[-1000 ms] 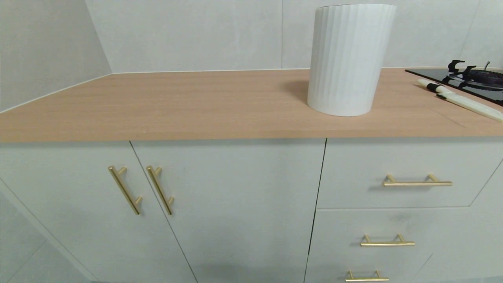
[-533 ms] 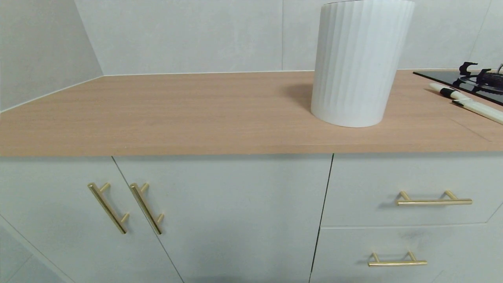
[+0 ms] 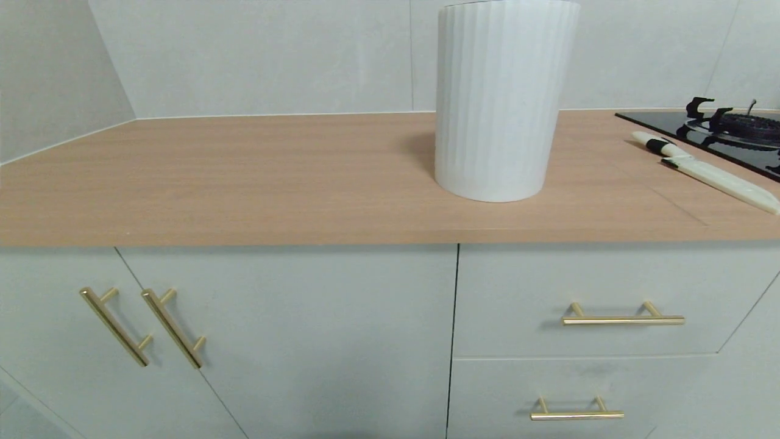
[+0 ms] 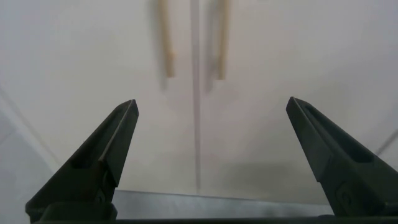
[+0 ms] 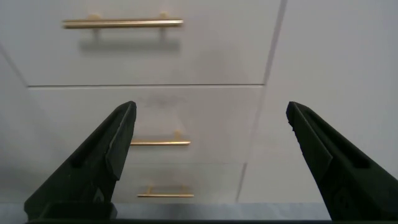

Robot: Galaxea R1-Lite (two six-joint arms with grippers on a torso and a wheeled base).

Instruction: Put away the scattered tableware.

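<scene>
Canister (image 3: pixel 496 103): white, ribbed, upright on the counter (image 3: pixel 244 177); I take it as my landmark.

Knife (image 3: pixel 701 171): pale, with a black band near its far end. It lies flat on the counter to the right of the canister, well apart from it.

Hob (image 3: pixel 731 131): black, farther right of the canister than the knife, with the knife's far end just beside its edge.

Doors (image 3: pixel 274 335): below and left of the canister, shut, with two gold handles (image 3: pixel 173 329) side by side.

Drawers (image 3: pixel 609 286): below and right of the canister, shut, each with a gold bar.

Left gripper (image 4: pixel 211 104): I see its jaws spread wide with nothing between them, facing the door handles.

Right gripper (image 5: pixel 211 107): likewise spread wide and holding nothing, facing the drawer fronts.
</scene>
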